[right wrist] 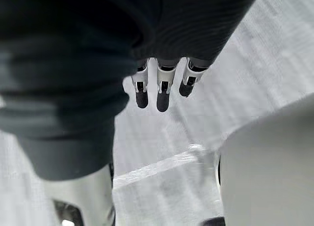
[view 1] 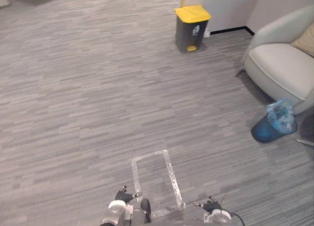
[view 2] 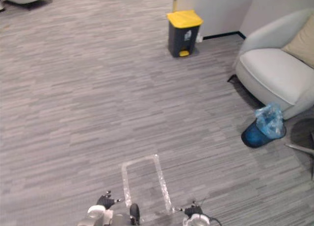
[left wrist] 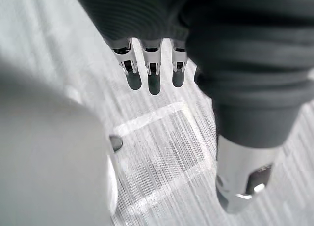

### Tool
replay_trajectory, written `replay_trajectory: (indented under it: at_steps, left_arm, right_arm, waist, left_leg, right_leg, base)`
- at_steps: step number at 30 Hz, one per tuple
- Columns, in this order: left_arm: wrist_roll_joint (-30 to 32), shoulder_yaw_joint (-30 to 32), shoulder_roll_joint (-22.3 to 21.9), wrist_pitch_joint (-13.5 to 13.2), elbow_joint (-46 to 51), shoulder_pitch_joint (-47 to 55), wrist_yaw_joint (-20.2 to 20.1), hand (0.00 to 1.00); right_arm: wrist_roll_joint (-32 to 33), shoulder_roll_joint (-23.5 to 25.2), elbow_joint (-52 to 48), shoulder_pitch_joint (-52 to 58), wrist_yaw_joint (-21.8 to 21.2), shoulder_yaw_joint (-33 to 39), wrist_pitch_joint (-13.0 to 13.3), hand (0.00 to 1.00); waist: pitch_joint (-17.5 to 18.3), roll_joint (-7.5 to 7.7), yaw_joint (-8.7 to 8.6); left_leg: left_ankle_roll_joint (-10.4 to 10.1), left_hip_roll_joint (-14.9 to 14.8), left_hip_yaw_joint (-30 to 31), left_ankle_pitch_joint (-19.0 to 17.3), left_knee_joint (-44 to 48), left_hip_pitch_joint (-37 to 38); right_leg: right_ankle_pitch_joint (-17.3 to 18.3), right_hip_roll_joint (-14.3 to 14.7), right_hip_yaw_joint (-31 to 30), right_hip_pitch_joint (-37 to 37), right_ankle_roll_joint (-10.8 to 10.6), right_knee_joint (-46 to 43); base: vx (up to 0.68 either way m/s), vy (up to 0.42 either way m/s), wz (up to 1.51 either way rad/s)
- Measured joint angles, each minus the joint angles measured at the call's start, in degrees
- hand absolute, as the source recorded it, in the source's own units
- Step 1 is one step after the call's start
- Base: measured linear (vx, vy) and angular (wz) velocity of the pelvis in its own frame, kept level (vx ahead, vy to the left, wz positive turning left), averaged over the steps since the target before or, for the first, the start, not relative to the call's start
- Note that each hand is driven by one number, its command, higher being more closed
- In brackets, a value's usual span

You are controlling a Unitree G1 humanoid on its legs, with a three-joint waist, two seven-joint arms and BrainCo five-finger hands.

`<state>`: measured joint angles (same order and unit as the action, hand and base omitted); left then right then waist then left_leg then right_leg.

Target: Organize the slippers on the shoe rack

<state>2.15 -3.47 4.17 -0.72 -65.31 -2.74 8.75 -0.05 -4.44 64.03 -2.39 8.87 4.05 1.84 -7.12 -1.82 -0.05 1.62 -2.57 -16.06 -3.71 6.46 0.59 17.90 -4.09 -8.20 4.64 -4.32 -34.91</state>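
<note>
We see a carpet (view 1: 88, 98) of short grey streaks in a flat, woven-looking pile. On it is a taped rectangle (view 1: 172, 178), a thin outline of clear, shiny tape with rounded far corners, and we place everything by it.

Far beyond the taped rectangle stands a dark grey, boxy plastic pedal bin (view 1: 189, 37) with a smooth yellow lid (view 1: 193, 13). Beyond it and well to the right is a rounded armchair (view 1: 279, 64) in pale, matte upholstery, with a tan cushion (view 1: 306, 39) against its back. Between the armchair and the taped rectangle, on the rectangle's right, a round blue wastebasket (view 1: 267, 131) holds a crinkled, translucent bluish plastic bag (view 1: 280, 113).

The left hand (view 1: 121, 200) hangs at the taped rectangle's near left corner. Its silver, dark-tipped fingers (left wrist: 153, 73) are straight, side by side and aimed down at the carpet. Its thumb (left wrist: 243, 182) is set well apart from them, and the hand holds nothing.

The right hand (view 1: 214, 210) hangs just outside the near right corner. Its fingers (right wrist: 163, 91) are likewise straight and pointed downward, with the thumb (right wrist: 83, 201) held wide, and this hand is empty too.

Where the slippers and the shoe rack are, we cannot tell.
</note>
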Motion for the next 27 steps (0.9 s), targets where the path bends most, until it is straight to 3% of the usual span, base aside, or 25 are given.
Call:
replay_trajectory:
  at_steps: [2, 4, 5, 6, 8, 10, 11, 13, 15, 17, 19, 20, 22, 23, 24, 25, 27]
  left_arm:
    - [0.0, -0.2, 0.8, 0.0, -0.1, -0.1, 0.0, 0.0]
    - [0.0, -0.2, 1.3, 0.0, 0.0, -0.7, -0.1, 0.0]
    - [0.0, -0.4, 1.6, 0.0, -0.2, -0.5, -0.2, 0.0]
    - [0.1, -0.4, 0.6, 0.1, -0.8, -0.3, -0.2, 0.0]
    - [0.1, 0.0, -0.9, 0.1, -0.7, 0.2, -0.4, 0.0]
    - [0.3, 2.4, -2.1, 0.2, 0.5, 0.0, -0.6, 0.0]
    - [0.4, 4.6, -3.1, 0.2, 1.8, 0.2, -0.5, 0.0]
    - [0.5, 6.1, -4.2, 0.0, 3.4, 0.8, -0.6, 0.0]
    - [0.4, 6.7, -5.2, -0.1, 4.0, 1.1, -0.6, 0.0]
    - [0.3, 6.5, -5.6, -0.1, 4.0, 0.9, -0.7, 0.0]
    - [0.0, 6.4, -5.5, -0.1, 3.9, 0.6, -0.6, 0.0]
    - [-0.1, 6.2, -5.4, -0.2, 3.9, 0.6, -0.6, 0.0]
    - [-0.1, 5.1, -5.3, -0.1, 3.6, 0.8, -0.5, 0.0]
    - [-0.1, 4.5, -5.4, -0.1, 3.0, 0.9, -0.5, 0.0]
    - [-0.1, 4.1, -4.5, 0.1, 2.3, -0.1, -0.5, 0.0]
    - [0.0, 3.7, -3.8, 0.1, 2.3, 0.0, -0.4, 0.0]
    - [0.0, 2.1, -1.5, 0.1, 2.3, -0.1, -0.6, 0.0]
  right_arm:
    - [0.0, -0.2, -0.3, -0.3, 0.0, 0.0, 0.4, 0.0]
    - [0.0, -0.1, -0.3, -0.7, 0.0, 0.0, 0.4, 0.0]
    - [0.2, 0.1, -0.1, -0.3, 0.0, 0.2, 0.4, 0.0]
    - [0.1, -0.7, -0.2, -0.4, 0.0, 0.4, 0.8, 0.0]
    - [0.1, -1.6, -0.1, -0.3, 0.0, 0.9, 0.8, 0.0]
    - [0.2, -0.6, -0.4, 0.3, 0.1, 2.5, 0.4, 0.0]
    - [0.2, -0.5, -1.5, 0.9, 0.2, 2.5, 0.4, 0.0]
    - [0.2, -0.5, -2.3, 2.0, 0.3, 2.4, 0.2, 0.0]
    - [0.8, -0.2, -2.3, 2.3, 0.3, 2.5, 0.2, 0.0]
    - [1.3, -0.2, -2.1, 2.4, 0.3, 2.6, -0.2, 0.0]
    - [1.3, -0.3, -1.7, 2.3, 0.2, 2.7, -0.2, 0.0]
    - [1.3, -0.4, -0.9, 1.8, 0.2, 2.7, -0.2, 0.0]
    - [1.7, -0.7, -0.1, 1.7, 0.2, 2.7, -0.2, 0.0]
    - [2.2, -1.4, -0.1, 1.8, 0.2, 2.6, -0.2, 0.0]
    - [2.2, -0.7, 0.4, 1.4, 0.2, 2.7, -0.4, 0.0]
    - [2.2, -0.5, 0.4, 1.4, 0.1, 2.7, -0.4, 0.0]
    - [2.2, 0.8, 0.5, 1.9, 0.0, 2.6, -0.6, 0.0]
  waist:
    - [-0.2, -0.41, -0.2]
    - [-0.2, 0.39, -0.69]
    - [-0.3, 1.31, -0.88]
    - [-0.4, 0.0, -1.28]
    - [-0.3, -0.23, -1.5]
    - [-0.4, 0.0, -1.61]
    - [-0.6, 0.27, -1.42]
    - [-0.3, -0.21, -0.53]
    - [-0.3, -0.16, -0.47]
    - [-0.2, 0.1, -0.48]
    - [-0.2, 0.22, -0.3]
    - [-0.1, 0.29, 0.04]
    - [0.3, -0.85, 0.06]
    - [0.8, -2.75, -0.03]
    - [0.7, -0.85, -0.48]
    - [0.8, -0.6, -0.59]
    - [2.0, 1.39, -0.73]
  left_leg:
    - [0.0, -1.3, -2.0, 0.0, -2.1, 2.4]
    - [-0.9, -1.9, -3.1, -0.6, -2.9, 3.1]
    - [-3.1, -1.0, -3.8, -2.0, -3.4, 4.7]
    - [-5.1, -1.9, -3.7, -3.4, -3.5, 6.2]
    - [-6.1, -2.2, -3.7, -4.1, -1.2, 7.4]
    - [-8.7, -5.2, -3.5, -5.9, 12.9, 2.9]
    - [-8.7, -7.7, -3.0, -5.9, 23.8, -1.2]
    - [-8.1, -10.1, -1.6, -7.7, 35.2, -4.7]
    - [-6.6, -9.8, -1.1, -9.7, 37.3, -7.2]
    - [-6.5, -8.5, 0.0, -11.0, 30.7, -9.5]
    - [-7.2, -5.1, 4.6, -11.1, 19.9, -9.8]
    - [-8.7, -2.3, 9.9, -9.4, 9.6, -9.3]
    - [-9.5, -1.5, 14.5, -2.0, -2.6, -8.5]
    - [-7.9, -3.4, 13.4, 6.5, -3.8, -8.6]
    - [-7.2, -2.3, 11.0, 5.4, -2.6, -7.6]
    - [-6.6, -2.2, 10.0, 4.5, -3.0, -6.7]
    - [-5.1, -0.5, 5.8, 3.5, -4.8, -5.4]
  right_leg:
    - [0.3, 1.7, 5.6, 4.0, 1.0, 6.5]
    - [-3.5, 2.7, 9.2, 7.5, 1.7, 15.4]
    - [-12.6, 3.2, 9.4, 7.7, 3.2, 22.6]
    - [-14.1, 4.3, 9.5, 7.5, 5.8, 20.5]
    - [-9.5, 4.7, 8.6, 8.0, 6.3, 16.6]
    - [-7.2, 5.3, 7.4, 5.9, 6.5, 16.2]
    - [-7.1, 6.2, 6.4, 4.3, 7.3, 16.1]
    - [-6.1, 7.6, 4.3, 1.9, 8.7, 16.1]
    - [-5.8, 8.3, 1.2, -0.3, 9.0, 17.2]
    - [-5.8, 8.3, -3.3, -1.6, 8.7, 18.8]
    - [-6.4, 7.9, -8.2, -2.9, 7.7, 20.5]
    - [-7.0, 7.3, -12.1, -3.1, 6.5, 21.9]
    - [-7.8, 7.4, -16.0, -3.0, 4.4, 23.5]
    - [-6.7, 8.5, -17.9, -3.5, 2.8, 23.7]
    - [-6.7, 6.6, -18.4, -3.6, -0.1, 23.4]
    - [-7.1, 6.0, -17.6, -3.5, -1.9, 23.6]
    - [-7.2, 3.8, -17.5, -2.1, -1.9, 24.4]
  base:
    - [0.24, -0.019, -0.54]
    - [0.23, -0.071, -0.31]
    - [0.2, -0.069, -0.25]
    - [0.32, -0.123, -0.38]
    - [0.24, -0.137, -0.29]
    - [0.21, -0.202, -0.2]
    - [0.21, -0.174, -0.27]
    - [0.29, -0.119, -0.71]
    - [0.26, -0.001, -1.0]
    - [0.29, 0.085, -1.12]
    - [0.26, 0.163, -1.27]
    - [0.25, 0.246, -1.67]
    - [0.27, 0.294, -1.67]
    - [0.27, 0.367, -1.34]
    - [0.19, 0.314, -1.23]
    - [0.17, 0.343, -0.89]
    - [0.07, 0.205, -0.85]
